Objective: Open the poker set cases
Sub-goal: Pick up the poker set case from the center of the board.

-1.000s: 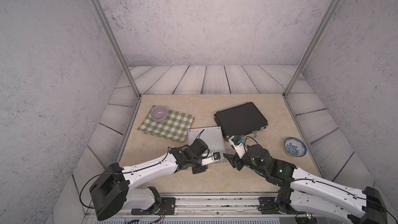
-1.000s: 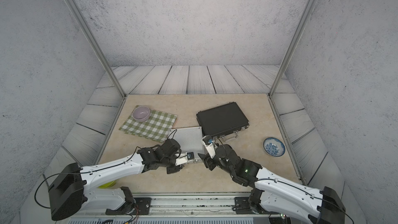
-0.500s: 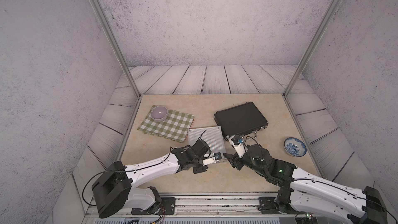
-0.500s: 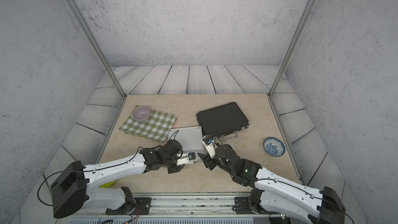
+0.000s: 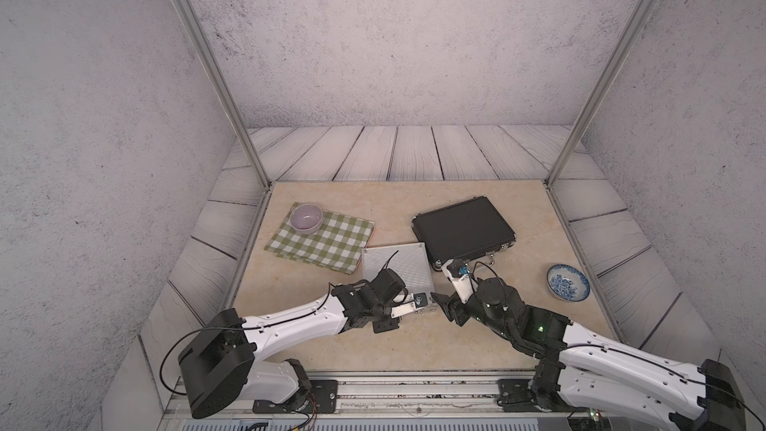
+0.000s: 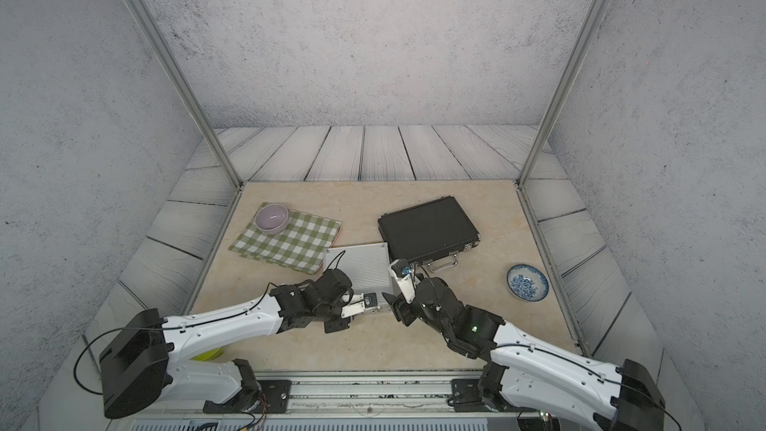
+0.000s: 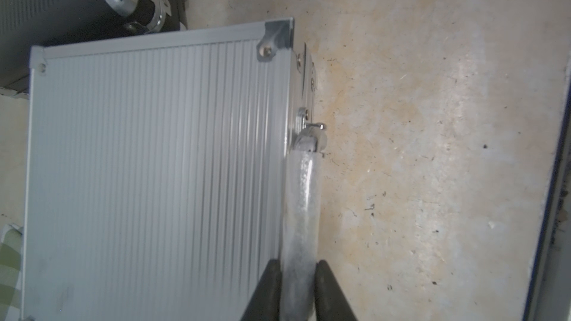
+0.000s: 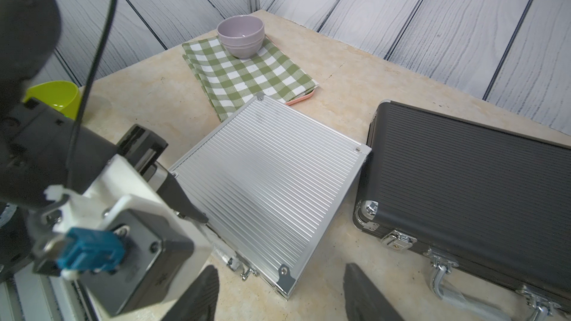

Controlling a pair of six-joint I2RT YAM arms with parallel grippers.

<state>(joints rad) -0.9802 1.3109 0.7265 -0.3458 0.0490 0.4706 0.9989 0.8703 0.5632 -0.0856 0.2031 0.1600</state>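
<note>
The left gripper (image 7: 298, 262) is clenched on the clear-wrapped metal handle (image 7: 301, 205) of the smaller silver ribbed square case (image 7: 154, 165) — each dark finger presses one side of it. This case lies flat and closed on the beige stone-look table (image 5: 435, 342), with its lid just beside the gripper. The right gripper (image 8: 280, 267) is released, jaws wide; the silver case's near corner sits between its fingertips, apart from both. The larger black rectangular case (image 8: 479, 180) — also closed — lies just beyond this gripper, beside the silver one.

Robot lab cell — aluminium frame posts (image 5: 209, 68), backdrop walls (image 5: 393, 35), arms (image 5: 298, 321) bolted to base rail (image 5: 414, 385).
</note>
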